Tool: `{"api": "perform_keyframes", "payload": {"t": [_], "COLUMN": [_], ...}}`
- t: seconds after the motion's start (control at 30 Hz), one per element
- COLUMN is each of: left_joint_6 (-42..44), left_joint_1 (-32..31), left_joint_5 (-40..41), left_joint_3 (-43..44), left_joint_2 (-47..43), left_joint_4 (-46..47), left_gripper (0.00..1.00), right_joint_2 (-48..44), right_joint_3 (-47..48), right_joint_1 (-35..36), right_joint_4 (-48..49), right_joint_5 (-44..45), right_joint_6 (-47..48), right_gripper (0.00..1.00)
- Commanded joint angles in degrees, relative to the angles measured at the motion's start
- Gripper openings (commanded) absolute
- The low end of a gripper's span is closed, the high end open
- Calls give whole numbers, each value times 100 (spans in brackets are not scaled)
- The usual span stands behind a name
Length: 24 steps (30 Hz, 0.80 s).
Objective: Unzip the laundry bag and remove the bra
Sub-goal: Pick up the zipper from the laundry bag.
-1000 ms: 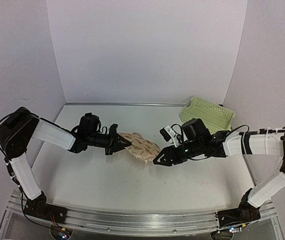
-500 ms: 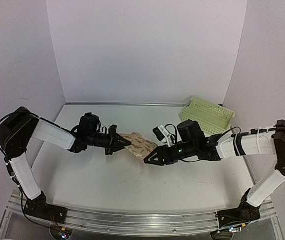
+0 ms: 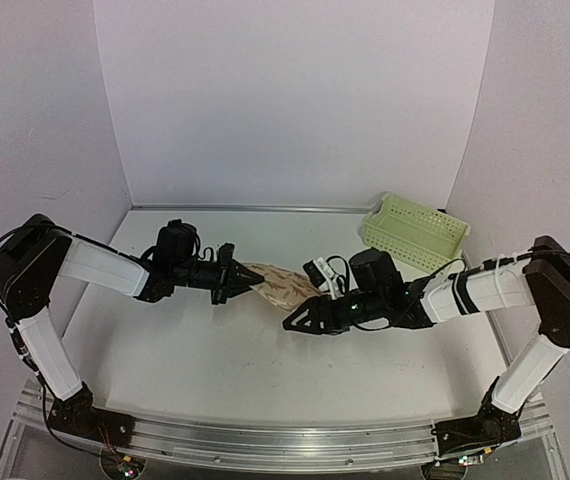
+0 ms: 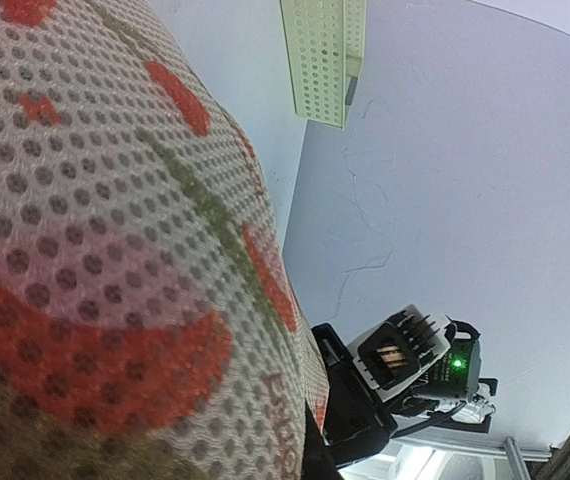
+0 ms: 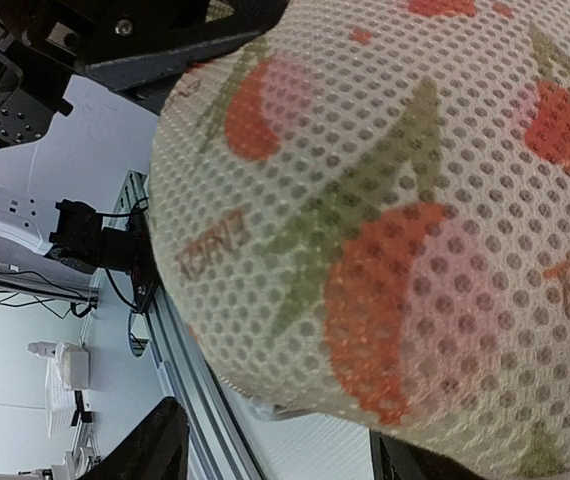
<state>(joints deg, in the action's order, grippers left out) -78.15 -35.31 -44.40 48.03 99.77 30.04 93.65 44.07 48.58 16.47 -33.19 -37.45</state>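
Observation:
The laundry bag (image 3: 277, 285), beige mesh with orange-red leaf prints, is held up above mid-table between the two arms. My left gripper (image 3: 231, 283) is shut on the bag's left end. In the left wrist view the bag's mesh (image 4: 115, 260) fills the left half. My right gripper (image 3: 297, 322) stands open at the bag's near right edge. In the right wrist view the bag (image 5: 395, 200) bulges over the open jaws (image 5: 275, 450), and only the dark fingertips (image 5: 155, 445) show at the bottom. The zip does not show in any view. The bra is hidden.
A pale-green plastic basket (image 3: 415, 232) stands at the back right, also seen as a basket edge (image 4: 325, 55) in the left wrist view. White walls close the table at the back and on both sides. The metal rail (image 3: 265, 445) runs along the near edge.
My right arm has moved left, up to the bag's right edge, and its jaws have widened. My left gripper has kept its hold and hardly moved.

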Motion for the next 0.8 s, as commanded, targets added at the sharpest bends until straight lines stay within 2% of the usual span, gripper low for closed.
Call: {"api": "perform_keyframes", "payload": {"t": [0.0,0.77], "left_joint_6": [-43,-54], "left_joint_1": [-26,-38], "left_joint_5": [-75,-18], "left_joint_3": [312,165], "left_joint_2": [-309,-295], "left_joint_4": [391,392], "left_gripper": [0,0], "right_joint_2": [138,-408], "right_joint_3": [66,-25], "right_joint_1": [30,30], "right_joint_4": [643,923], "right_joint_5": [-2,240], "right_joint_6": [-151,-43], "right_gripper": [64,60]}}
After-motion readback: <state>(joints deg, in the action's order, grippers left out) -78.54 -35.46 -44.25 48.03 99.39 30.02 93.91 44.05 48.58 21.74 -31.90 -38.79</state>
